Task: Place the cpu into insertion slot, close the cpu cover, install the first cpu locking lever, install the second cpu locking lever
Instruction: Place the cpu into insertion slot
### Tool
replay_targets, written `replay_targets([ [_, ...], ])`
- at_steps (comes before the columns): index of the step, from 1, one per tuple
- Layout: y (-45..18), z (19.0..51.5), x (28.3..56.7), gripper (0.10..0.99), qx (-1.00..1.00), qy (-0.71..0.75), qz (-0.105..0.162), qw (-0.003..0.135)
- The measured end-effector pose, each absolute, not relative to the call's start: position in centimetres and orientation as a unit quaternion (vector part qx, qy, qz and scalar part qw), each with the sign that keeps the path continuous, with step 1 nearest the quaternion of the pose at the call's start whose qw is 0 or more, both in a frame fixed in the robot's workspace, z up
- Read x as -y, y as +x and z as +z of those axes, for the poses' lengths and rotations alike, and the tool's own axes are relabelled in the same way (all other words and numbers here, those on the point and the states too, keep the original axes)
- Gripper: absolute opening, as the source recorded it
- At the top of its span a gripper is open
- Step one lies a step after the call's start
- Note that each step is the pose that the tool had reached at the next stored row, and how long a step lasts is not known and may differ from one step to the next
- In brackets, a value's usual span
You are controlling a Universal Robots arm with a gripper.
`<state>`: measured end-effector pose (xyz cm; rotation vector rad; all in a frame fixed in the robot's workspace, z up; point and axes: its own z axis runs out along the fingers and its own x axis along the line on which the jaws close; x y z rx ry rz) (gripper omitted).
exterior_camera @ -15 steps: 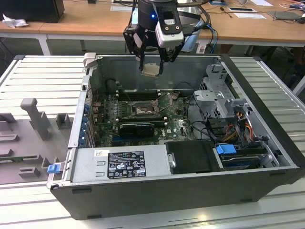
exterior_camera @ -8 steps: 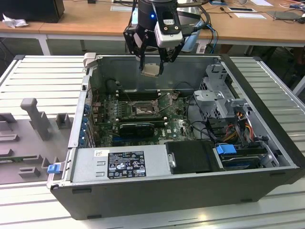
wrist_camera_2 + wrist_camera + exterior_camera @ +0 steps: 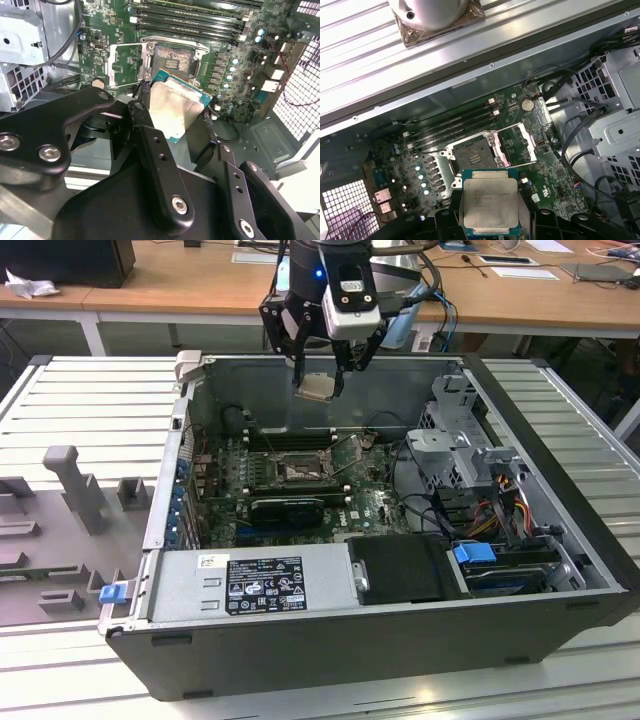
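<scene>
Exterior view cut the arm off at the picture's upper edge, leaving the hand [image 3: 318,382] in sight. It pinched the chip [image 3: 317,389] by two opposite edges, in front of the far wall of the open computer case [image 3: 400,640]. The chip hung well apart from the socket [image 3: 300,470], which sat down on the green board [image 3: 375,505].

In the second wrist view the hand's black links covered one corner of the chip [image 3: 175,112]. In the first wrist view the fingers were mostly cut off by the picture's edge.

The chip [image 3: 490,205] was flat and square, with a pale silver-beige face and a thin teal-green rim around it. The socket [image 3: 472,157] lay bare and dark inside its metal rim. Its cover [image 3: 529,142], a thin frame with a window, stood open just beside it.

The case sat on a ribbed metal worktop [image 3: 90,390].
</scene>
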<state>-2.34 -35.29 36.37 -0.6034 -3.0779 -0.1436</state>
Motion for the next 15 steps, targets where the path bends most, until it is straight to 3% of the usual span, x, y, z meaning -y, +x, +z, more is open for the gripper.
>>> replay_targets([
  [15,-2.34,36.37,35.29,0.525,0.972,-0.232,-0.046,-0.001],
])
